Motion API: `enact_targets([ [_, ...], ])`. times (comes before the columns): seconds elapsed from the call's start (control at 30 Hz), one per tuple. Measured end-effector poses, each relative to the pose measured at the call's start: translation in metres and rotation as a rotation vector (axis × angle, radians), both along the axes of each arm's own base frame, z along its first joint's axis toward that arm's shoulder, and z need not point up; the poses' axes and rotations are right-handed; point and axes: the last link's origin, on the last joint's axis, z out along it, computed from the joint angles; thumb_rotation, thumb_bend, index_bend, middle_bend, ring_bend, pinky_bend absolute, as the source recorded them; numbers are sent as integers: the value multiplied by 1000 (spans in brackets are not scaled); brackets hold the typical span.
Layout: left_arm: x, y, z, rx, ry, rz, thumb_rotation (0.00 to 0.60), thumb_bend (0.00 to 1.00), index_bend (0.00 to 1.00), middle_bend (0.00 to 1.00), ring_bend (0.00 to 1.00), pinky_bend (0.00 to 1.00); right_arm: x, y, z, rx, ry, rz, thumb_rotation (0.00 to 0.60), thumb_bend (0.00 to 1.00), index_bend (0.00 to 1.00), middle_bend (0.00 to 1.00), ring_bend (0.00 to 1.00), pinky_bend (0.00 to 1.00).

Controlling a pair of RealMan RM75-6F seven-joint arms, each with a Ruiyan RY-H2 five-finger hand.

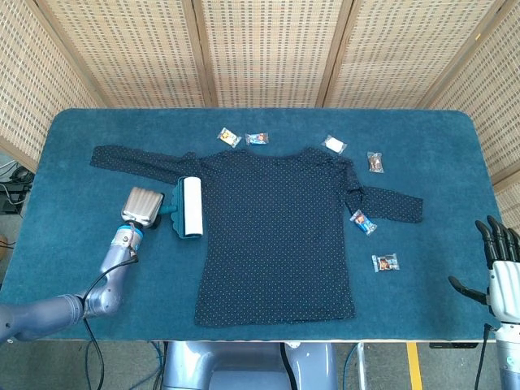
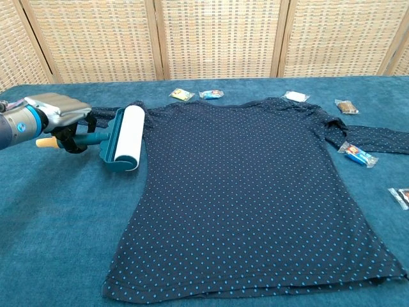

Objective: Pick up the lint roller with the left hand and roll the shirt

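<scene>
Behind your workspace stands a woven cane screen (image 1: 268, 49) in wooden frames, and in front of it the surface (image 1: 81, 138) is covered in blue carpet-like cloth. The shirt (image 1: 276, 236), dark with small light dots, lies flat in the middle with both sleeves spread out to the sides. Small wrapped packets sit around it: two (image 1: 229, 136) (image 1: 257, 139) just beyond the collar, a white one (image 1: 334, 145) near the shoulder, a brown one (image 1: 374, 162) further out, one (image 1: 362, 221) touching the sleeve edge on your right side, and one (image 1: 385, 262) lying apart on the bare cloth below that sleeve. None of them lies between the roller and the body of the shirt. Your left robot hand (image 2: 61, 115) grips the teal handle of the lint roller (image 2: 124, 137), fingers wrapped around it, with an orange end showing behind the hand. The white roll is held just above the shirt's edge, just below the left sleeve, its long side lying along the side seam. Your right robot hand (image 1: 500, 264) hangs off the surface's near right corner, fingers apart and holding nothing.
</scene>
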Motion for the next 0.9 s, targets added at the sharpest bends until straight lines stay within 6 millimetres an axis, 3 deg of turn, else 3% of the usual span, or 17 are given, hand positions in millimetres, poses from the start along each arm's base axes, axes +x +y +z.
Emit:
enact_targets([
  [0.5,39,-4,32,-121,88,-58,600,677,856,900,769,699,-3,0,2,0,-15,-9,600,63,34,0,0,0],
  [0.9,68,-1,40,-154,239,-35,600,679,856,900,769,699,-5,-2,3,8,-44,-10,600,64,33,0,0,0],
])
